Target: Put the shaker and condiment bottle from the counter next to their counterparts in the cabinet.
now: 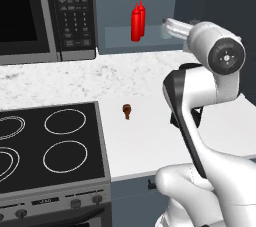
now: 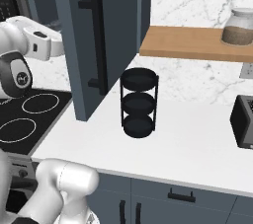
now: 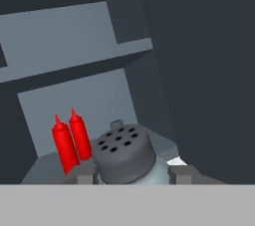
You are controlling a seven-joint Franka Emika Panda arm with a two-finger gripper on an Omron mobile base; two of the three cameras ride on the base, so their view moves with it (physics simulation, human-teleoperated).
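The two-finger gripper [image 3: 133, 174] of the white arm is pinching the small pale grey-green glassy shaker [image 3: 124, 154] with the perforated grey cap: in the hand view one dark fingertip [image 3: 85, 172] sits against its left side and the other against its right, just below the cap, so the shaker is held in the air at the mouth of the dark blue-grey cabinet [image 3: 69, 41] rather than resting on anything that can be made out. Behind its cap a small grey top [image 3: 116, 123] peeks up, too hidden to tell what it belongs to. To the left of the held shaker, on the flat shelf of the recess, two slim bright red squeeze bottles with pointed cone nozzles [image 3: 69, 140] stand upright, close side by side; whether they touch cannot be told. In the left base view the same red pair [image 1: 138, 22] stands in the recess above the white marble-look back wall with grey speckles [image 1: 145, 81], and the arm's wrist reaches toward the recess well to the right of them, a pale glassy shape at its tip. A tiny brown knobbed piece [image 1: 127, 111] stands alone on the counter, near the black four-ring stovetop [image 1: 47, 143], and the black microwave with a keypad [image 1: 75, 13] is to the left of the recess
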